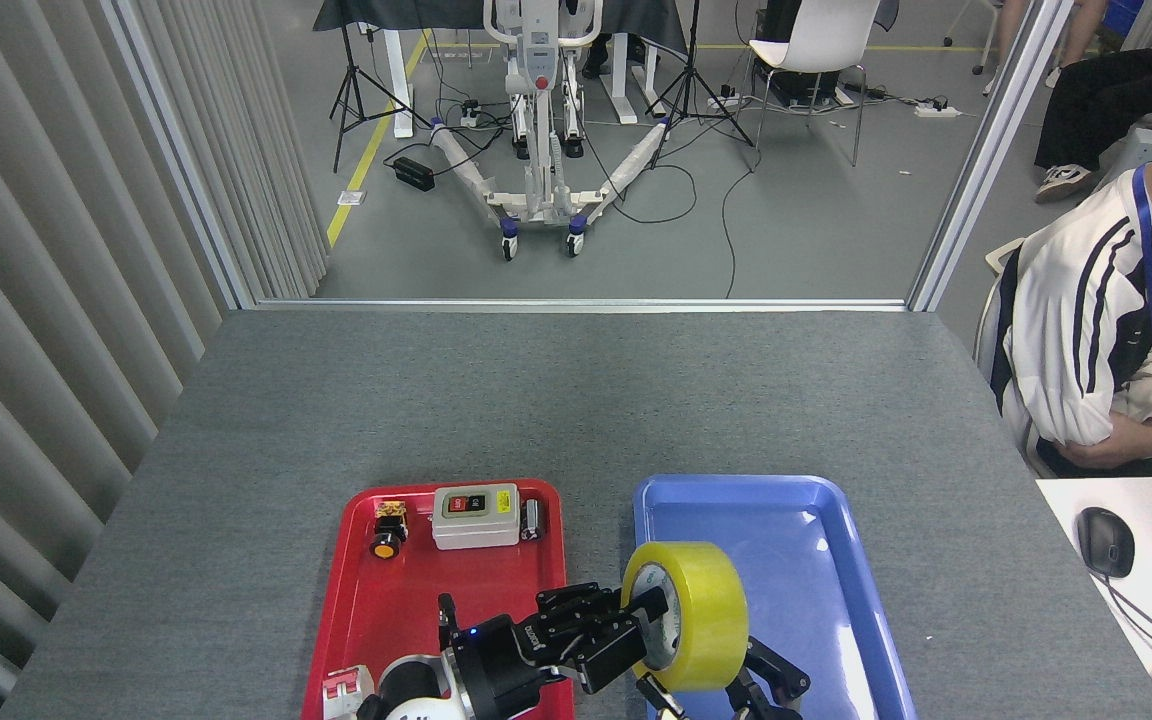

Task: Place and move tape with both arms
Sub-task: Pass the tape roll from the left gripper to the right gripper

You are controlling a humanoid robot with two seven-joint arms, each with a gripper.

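- The left gripper (636,640) comes in from the bottom edge over the red tray (366,620), its black fingers pinching the tape (706,615) through the hole and around the near rim.
- The tape is a wide yellow roll with a pale core, held on edge and off the surface, hanging over the left rim of the blue tray (836,600). Its open face points toward the left gripper.
- Some print shows on the inner core of the tape, but it is too small to read.
- A short line of white lettering runs along the left gripper's black body; I cannot read it from here. A small blue light glows just behind it.
- The right gripper (736,690) sits low at the bottom edge, just under the tape, with black fingers spread apart on either side of the roll's lower edge. I cannot tell whether they touch it.
- At the far end of the red tray lies a grey switch box (476,516) with one red and one dark button on top; their markings are too small to read.
- Left of the box stands a small orange-capped push button (387,540), and just right of it a small metal part (533,518).
- Both trays rest on a grey table (576,400), side by side and apart.
- A person in a white striped jacket with a blue lanyard (1096,330) sits beyond the right side of the table.
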